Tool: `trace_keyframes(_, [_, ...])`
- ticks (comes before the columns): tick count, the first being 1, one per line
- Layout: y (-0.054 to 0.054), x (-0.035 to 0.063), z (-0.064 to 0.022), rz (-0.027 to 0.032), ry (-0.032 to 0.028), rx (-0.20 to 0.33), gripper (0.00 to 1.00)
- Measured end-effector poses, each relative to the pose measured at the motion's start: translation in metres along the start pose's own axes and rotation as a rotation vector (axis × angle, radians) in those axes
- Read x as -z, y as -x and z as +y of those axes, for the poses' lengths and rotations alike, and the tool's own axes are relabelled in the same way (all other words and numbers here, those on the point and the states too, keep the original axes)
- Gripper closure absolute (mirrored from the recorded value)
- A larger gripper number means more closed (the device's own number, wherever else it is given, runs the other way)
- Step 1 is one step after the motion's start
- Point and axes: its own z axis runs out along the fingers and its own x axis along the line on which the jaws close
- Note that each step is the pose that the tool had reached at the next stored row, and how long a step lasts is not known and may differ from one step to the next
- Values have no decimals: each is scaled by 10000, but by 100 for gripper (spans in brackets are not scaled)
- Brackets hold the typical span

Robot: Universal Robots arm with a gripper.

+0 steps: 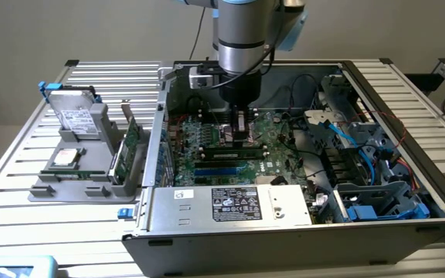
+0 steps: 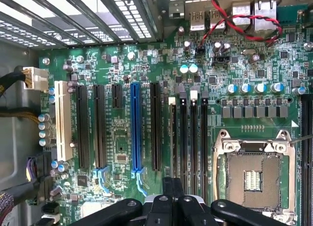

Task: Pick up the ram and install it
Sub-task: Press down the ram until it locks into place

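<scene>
Ram (image 1: 233,154) seated in board slot inside case (image 1: 284,229); gripper (image 1: 242,134) vertical just above, claw state unclear.

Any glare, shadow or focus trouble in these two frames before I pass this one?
Exterior view: pale slatted table reads bright and near washed out, while the open computer case interior sits in shadow under the arm. Wrist view: motherboard is evenly lit and crisp; bright light comes through the vent grille; the gripper looks dark and slightly soft.
</scene>
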Motion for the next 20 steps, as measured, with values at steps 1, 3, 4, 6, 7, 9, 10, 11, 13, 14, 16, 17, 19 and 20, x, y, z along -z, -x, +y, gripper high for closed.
trace_keyframes(1, [0, 0, -1, -1, 0, 0, 89])
trace_keyframes(3, [-1, 1, 0, -1, 3, -2, 89])
trace_keyframes(4, [-1, 1, -1, -2, 3, -1, 89])
trace_keyframes(6, [-1, 1, -1, -4, 6, 1, 89])
trace_keyframes(7, [-1, 0, -1, -5, 6, 0, 89])
trace_keyframes(9, [-1, 1, -1, -6, 8, 1, 89])
trace_keyframes(10, [-1, 1, -1, -6, 9, 1, 89])
trace_keyframes(11, [-1, 1, -1, -6, 9, 1, 89])
trace_keyframes(13, [-1, 1, -1, -3, 16, -38, 89])
trace_keyframes(14, [-1, 2, -2, 2, 34, -166, 89])
trace_keyframes(16, [-1, 1, -1, 11, 75, -457, 89])
trace_keyframes(17, [-1, 1, -1, 14, 96, -606, 89])
trace_keyframes(19, [-1, 1, -1, 25, 139, -907, 89])
trace_keyframes(20, [-1, 1, -1, 29, 159, -1044, 89])
